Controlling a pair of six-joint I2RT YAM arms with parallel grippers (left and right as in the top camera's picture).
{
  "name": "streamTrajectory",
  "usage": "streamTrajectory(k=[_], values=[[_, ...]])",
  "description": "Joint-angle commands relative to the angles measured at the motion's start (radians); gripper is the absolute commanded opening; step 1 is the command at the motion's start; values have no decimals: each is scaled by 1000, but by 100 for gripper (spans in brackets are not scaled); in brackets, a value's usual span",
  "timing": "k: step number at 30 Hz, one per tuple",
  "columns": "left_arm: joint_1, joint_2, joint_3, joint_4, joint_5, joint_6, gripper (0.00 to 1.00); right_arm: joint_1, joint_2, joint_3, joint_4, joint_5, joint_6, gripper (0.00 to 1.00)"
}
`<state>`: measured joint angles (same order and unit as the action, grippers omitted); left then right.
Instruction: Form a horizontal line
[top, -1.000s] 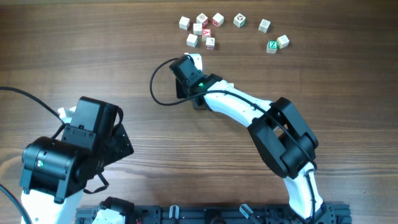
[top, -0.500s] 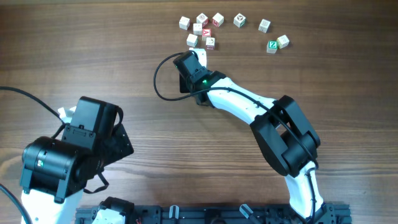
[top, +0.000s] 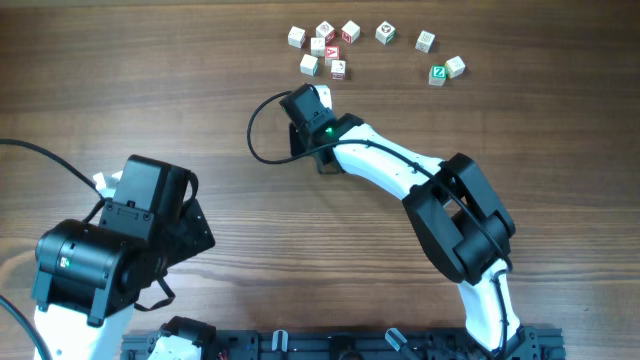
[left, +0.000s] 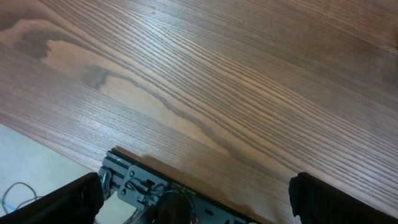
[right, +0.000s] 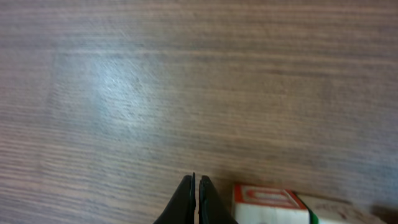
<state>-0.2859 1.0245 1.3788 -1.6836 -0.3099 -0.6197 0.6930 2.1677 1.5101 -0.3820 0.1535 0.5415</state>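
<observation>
On streaky wood-grain table (top: 150, 80), small squarish whitish letter cubes (top: 310, 65).

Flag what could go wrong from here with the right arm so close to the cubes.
The right gripper is shut beside a red-marked cube, so a sideways move could knock that cube askew. The cluster of cubes just ahead is tightly packed. Pushing one may scatter its neighbours, and there looks to be little room for open fingers between them.

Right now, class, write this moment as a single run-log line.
right gripper: shut, empty, beside red-marked cube | left gripper: open, away from cubes | letter cubes: scattered, but two side by side in a row
</observation>
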Motion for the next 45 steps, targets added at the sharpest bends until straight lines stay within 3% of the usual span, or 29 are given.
streamTrajectory(k=[1, 6, 14, 16, 20, 30, 45], values=[[5, 3, -3, 0, -16, -18, 100, 0, -40, 27, 13, -13, -18, 5], [5, 3, -3, 0, -16, -17, 100, -30, -185, 30, -69, 84, 49, 5], [5, 3, -3, 0, -16, -17, 100, -299, -208, -67, -312, 100, 194, 5], [5, 3, -3, 0, -16, -17, 100, -304, -208, -150, -257, 96, 195, 4], [5, 3, -3, 0, -16, -18, 100, -302, -208, -388, 58, 89, 257, 4], [5, 3, -3, 0, -16, -17, 100, -307, -209, -388, 58, -102, 180, 4], [5, 3, -3, 0, -16, -18, 100, -307, -244, -385, 84, -186, 113, 4]])
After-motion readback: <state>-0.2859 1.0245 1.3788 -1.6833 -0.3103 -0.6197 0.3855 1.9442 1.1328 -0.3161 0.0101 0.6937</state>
